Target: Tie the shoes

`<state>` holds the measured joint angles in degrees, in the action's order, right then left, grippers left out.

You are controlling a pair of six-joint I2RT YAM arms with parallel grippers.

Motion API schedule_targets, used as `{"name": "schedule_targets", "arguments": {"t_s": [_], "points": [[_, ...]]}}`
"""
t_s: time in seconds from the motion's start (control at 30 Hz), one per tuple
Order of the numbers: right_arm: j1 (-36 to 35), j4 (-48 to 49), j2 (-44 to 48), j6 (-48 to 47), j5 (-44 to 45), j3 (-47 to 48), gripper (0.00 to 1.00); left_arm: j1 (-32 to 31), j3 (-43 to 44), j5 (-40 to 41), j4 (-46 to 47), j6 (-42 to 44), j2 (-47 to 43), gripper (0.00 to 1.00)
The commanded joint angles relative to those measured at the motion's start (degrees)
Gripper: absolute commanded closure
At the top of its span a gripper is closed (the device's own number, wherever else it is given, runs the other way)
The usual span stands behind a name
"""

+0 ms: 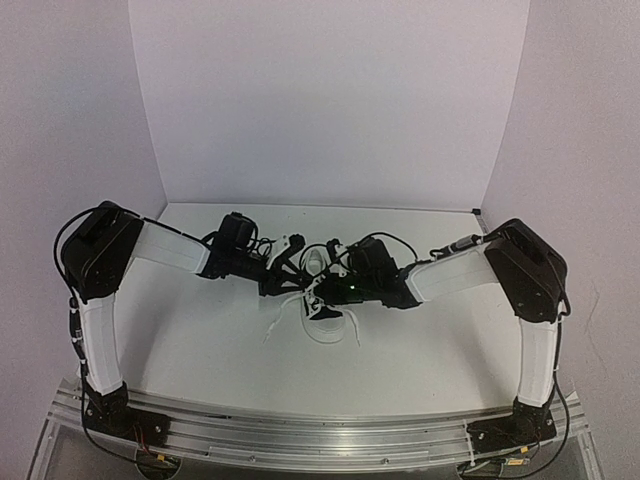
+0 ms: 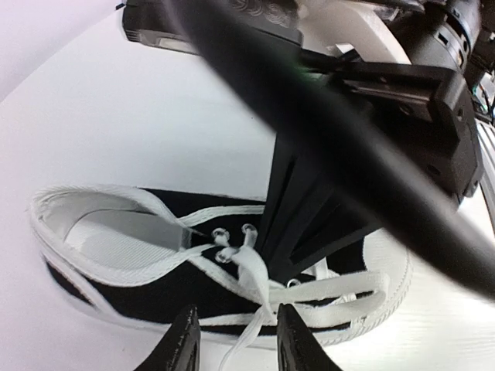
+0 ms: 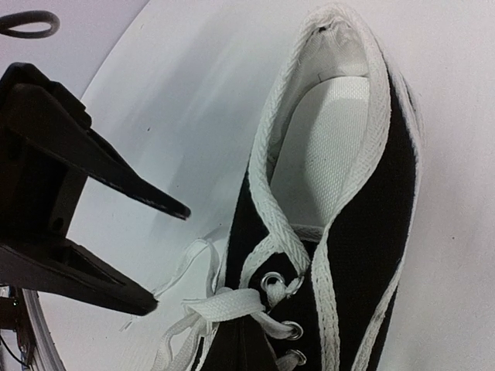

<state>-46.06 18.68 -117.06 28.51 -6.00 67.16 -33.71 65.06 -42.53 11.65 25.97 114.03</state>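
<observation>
The sneaker lay mid-bench, with bare white surface toward every edge. My left gripper gaped astride a lace. My right gripper was at the eyelets, closed.

Sneaker: from the top I see only a bit; the arms cover it.
Toe: cut off in my right wrist view.
Black band: too blurry to name.
Right gripper: its jaws are shut.
</observation>
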Motion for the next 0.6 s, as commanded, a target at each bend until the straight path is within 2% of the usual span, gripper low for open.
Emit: {"name": "schedule_targets", "arguments": {"t_s": [0.0,0.07,0.17,0.23,0.57], "points": [[-0.3,1.4,-1.0,-0.9,1.2,1.3,1.00,1.0,-0.6,-3.4,-2.7,5.3,-5.2,0.61],[-0.2,1.4,-1.1,-1.0,1.4,1.4,1.00,1.5,-0.1,-3.6,-2.6,4.7,-5.0,0.62],[-0.2,1.4,-1.1,-1.2,1.5,1.7,1.00,1.9,0.8,0.3,-0.1,2.2,-2.7,0.72],[-0.2,1.5,-1.0,-1.4,1.6,1.8,1.00,1.8,1.9,2.1,1.8,-0.1,-0.8,0.76],[-0.3,1.8,-1.1,-1.7,2.0,2.1,1.00,-0.1,6.2,-0.4,3.8,-2.6,5.1,0.78]]}}
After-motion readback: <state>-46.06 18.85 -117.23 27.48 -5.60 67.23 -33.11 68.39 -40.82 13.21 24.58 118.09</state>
